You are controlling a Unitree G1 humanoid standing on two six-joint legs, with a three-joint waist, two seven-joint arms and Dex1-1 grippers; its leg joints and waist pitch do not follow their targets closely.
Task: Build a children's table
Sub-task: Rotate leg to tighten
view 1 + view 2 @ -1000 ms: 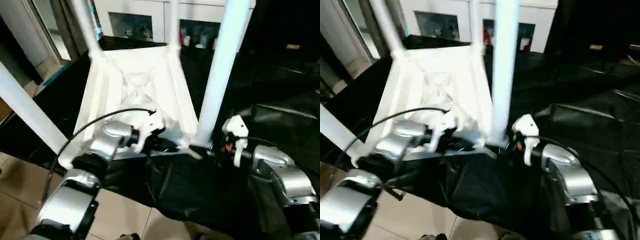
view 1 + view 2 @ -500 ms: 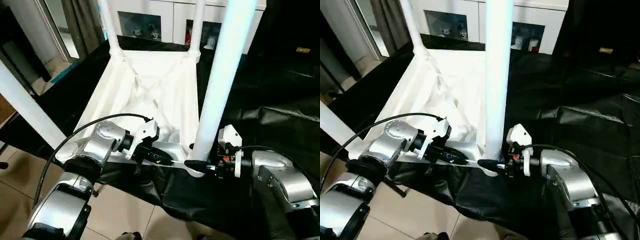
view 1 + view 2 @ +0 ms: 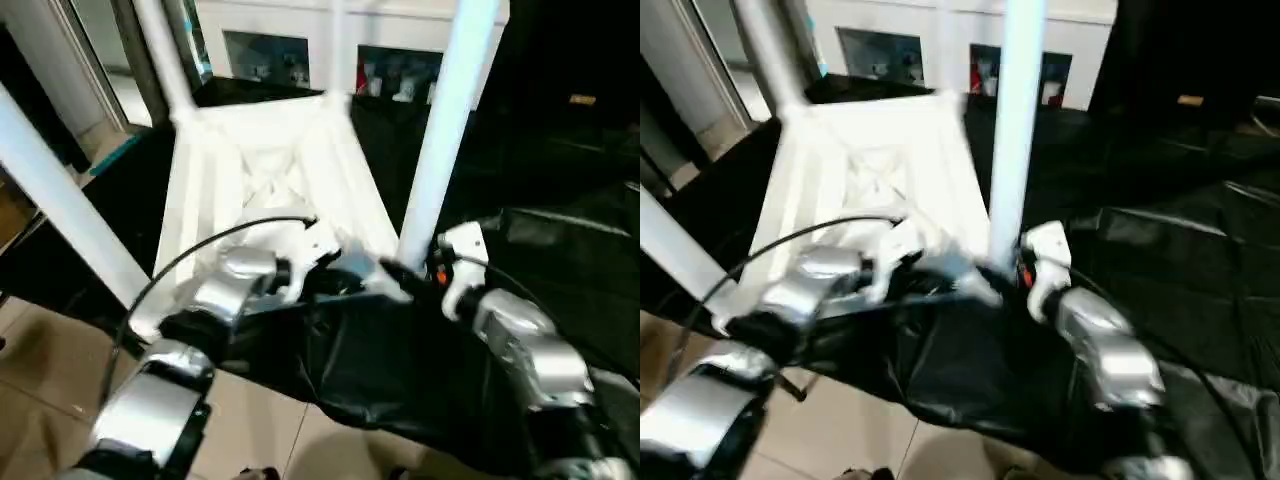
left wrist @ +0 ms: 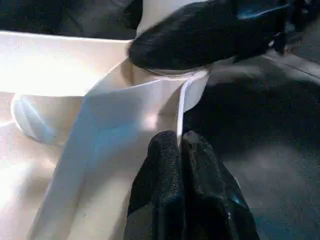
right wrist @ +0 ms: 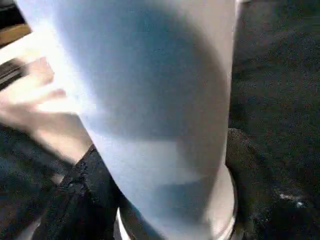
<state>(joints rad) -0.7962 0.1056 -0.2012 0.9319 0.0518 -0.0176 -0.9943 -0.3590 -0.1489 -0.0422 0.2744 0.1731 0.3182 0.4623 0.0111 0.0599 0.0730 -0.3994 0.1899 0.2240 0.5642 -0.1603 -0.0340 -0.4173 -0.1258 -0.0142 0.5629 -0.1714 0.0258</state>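
The children's table (image 3: 265, 165) lies upside down on the black-draped counter (image 3: 560, 250), its ribbed underside facing up and its tube legs standing from the corner sockets. The left claw (image 4: 179, 150) is at the near edge of the top, its two black fingers pinched tight on a thin white rib of the rim just beside the near right corner socket. The right claw (image 5: 160, 200) straddles the near right leg (image 3: 440, 150) low down by its flared base, one black finger (image 5: 75, 195) on either side of the tube, gripping it.
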